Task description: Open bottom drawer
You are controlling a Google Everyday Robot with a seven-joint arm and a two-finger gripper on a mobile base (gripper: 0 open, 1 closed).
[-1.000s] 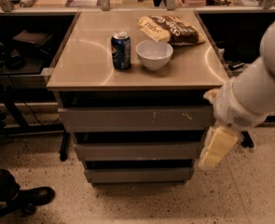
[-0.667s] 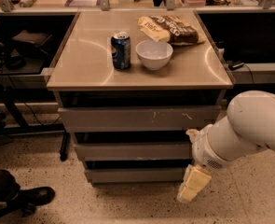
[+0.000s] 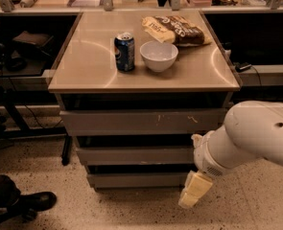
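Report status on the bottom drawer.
Gripper low, right of bottom drawer; contact unclear. Drawer looks shut. Can, bowl up top, not in the way.

At lower right, bulky white arm (image 3: 258, 131) extending in from the right edge, sloping down-left through a wrist collar (image 3: 206, 158) to the pale gripper (image 3: 194, 196), angled downward near the bottom edge.

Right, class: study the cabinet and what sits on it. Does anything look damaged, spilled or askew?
Only pale scratches on the top drawer front, towards its right. The can and bowl stand upright, nothing spilled. The gripper hangs at the right end of the bottom drawer.
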